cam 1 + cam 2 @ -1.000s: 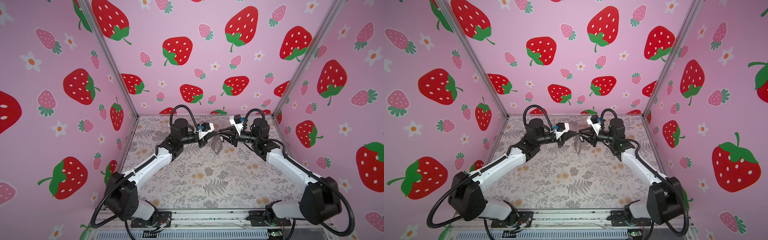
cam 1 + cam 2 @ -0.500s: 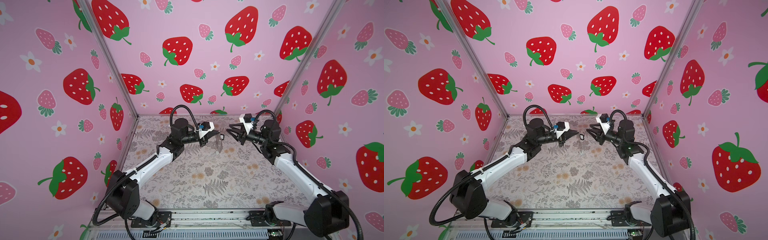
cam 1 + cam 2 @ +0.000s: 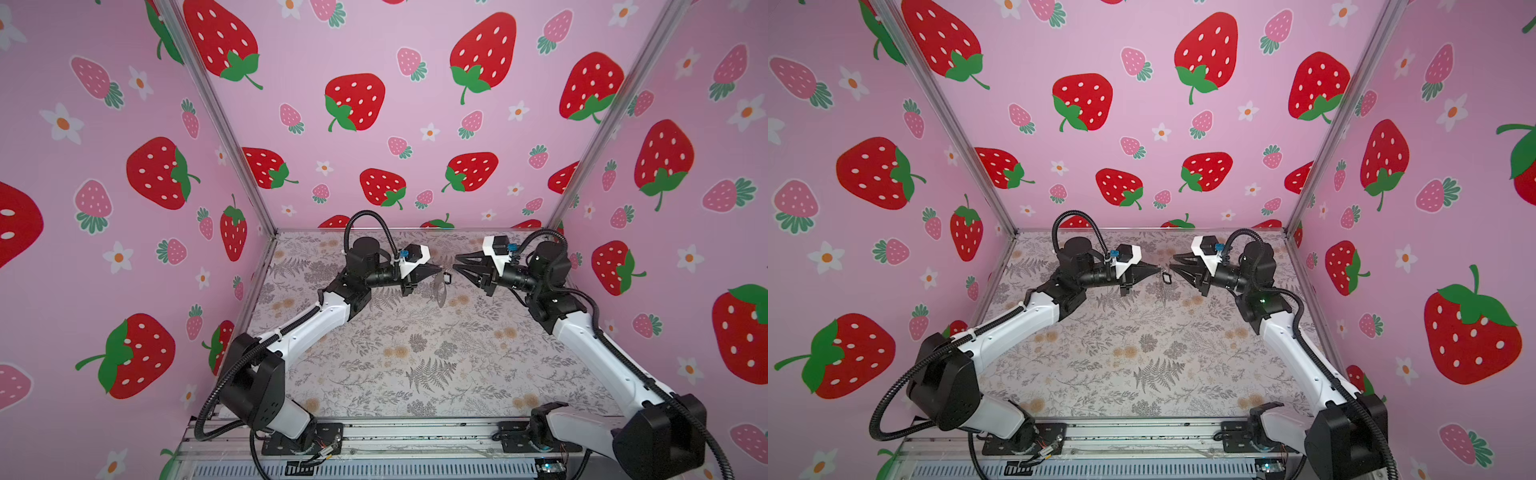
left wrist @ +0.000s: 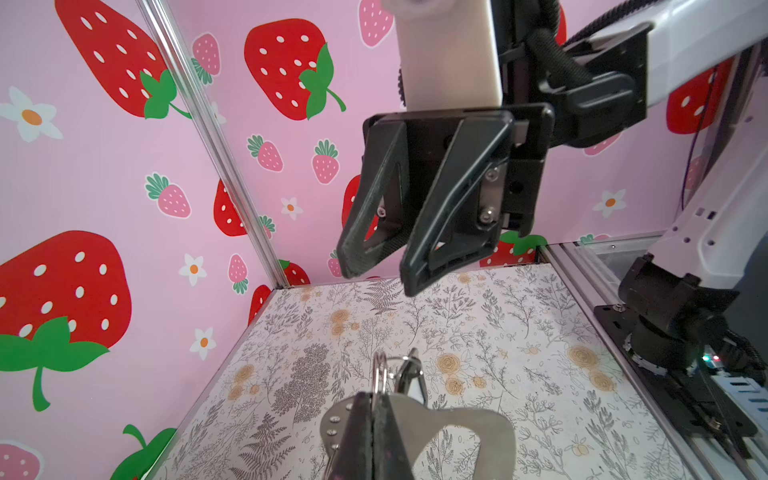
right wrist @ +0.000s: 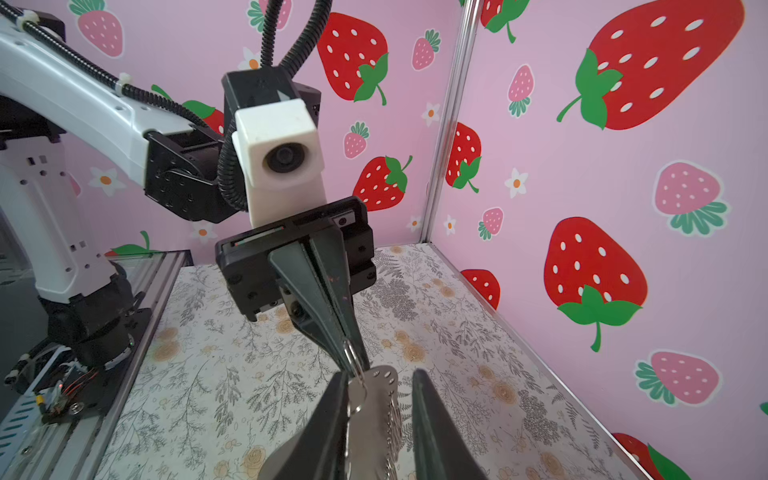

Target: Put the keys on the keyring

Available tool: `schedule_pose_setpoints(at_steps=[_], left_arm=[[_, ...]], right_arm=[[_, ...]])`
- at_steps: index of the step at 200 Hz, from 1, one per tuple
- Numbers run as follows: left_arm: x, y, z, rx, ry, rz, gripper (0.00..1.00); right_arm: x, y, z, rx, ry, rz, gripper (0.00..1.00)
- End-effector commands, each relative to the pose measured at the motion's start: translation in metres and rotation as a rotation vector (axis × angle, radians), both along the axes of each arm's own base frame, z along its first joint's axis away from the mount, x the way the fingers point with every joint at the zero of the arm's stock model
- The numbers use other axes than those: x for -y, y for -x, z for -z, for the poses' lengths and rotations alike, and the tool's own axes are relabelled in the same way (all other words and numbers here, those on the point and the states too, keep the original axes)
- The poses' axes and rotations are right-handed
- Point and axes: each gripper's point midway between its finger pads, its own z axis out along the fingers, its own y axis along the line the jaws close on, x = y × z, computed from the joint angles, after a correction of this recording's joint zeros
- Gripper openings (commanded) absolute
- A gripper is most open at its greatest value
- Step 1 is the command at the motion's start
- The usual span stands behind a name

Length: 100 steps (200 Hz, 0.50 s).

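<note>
My left gripper (image 3: 439, 269) (image 4: 376, 401) is shut on the silver rings (image 4: 380, 370) of the keyring (image 3: 439, 287), a flat grey plate (image 4: 461, 422) that hangs below its tips above the table. A small dark piece (image 3: 1166, 277) dangles at the ring; whether it is one of the keys is too small to tell. My right gripper (image 3: 455, 263) (image 4: 382, 276) faces the left one a short way to the right, open and holding nothing. In the right wrist view the keyring (image 5: 380, 399) shows in the gap between the fingers (image 5: 432, 415).
A floral mat (image 3: 415, 353) covers the table. Pink strawberry walls (image 3: 374, 124) close in the back and both sides. Both arm bases stand on the metal rail (image 3: 415, 436) at the front edge.
The right gripper has pulled back to the right, away from the left gripper's tips, and its jaws now stand apart. The left gripper keeps hold of the keyring in the same place.
</note>
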Motion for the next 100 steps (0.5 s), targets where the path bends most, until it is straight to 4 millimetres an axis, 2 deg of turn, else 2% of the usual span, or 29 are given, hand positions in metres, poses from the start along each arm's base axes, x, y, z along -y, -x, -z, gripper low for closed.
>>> schedule_pose_setpoints(at_steps=[1, 79, 100], left_arm=[[0.001, 0.009, -0.030, 0.064, 0.048, 0.058, 0.00], [0.001, 0.012, -0.029, 0.058, 0.033, 0.074, 0.00], [0.001, 0.013, -0.030, 0.059, 0.028, 0.079, 0.00]], right_arm=[[-0.007, 0.011, 0.003, 0.034, 0.008, -0.083, 0.29], [-0.023, 0.014, 0.019, -0.012, 0.037, -0.139, 0.27], [-0.025, 0.014, 0.021, -0.018, 0.039, -0.145, 0.21]])
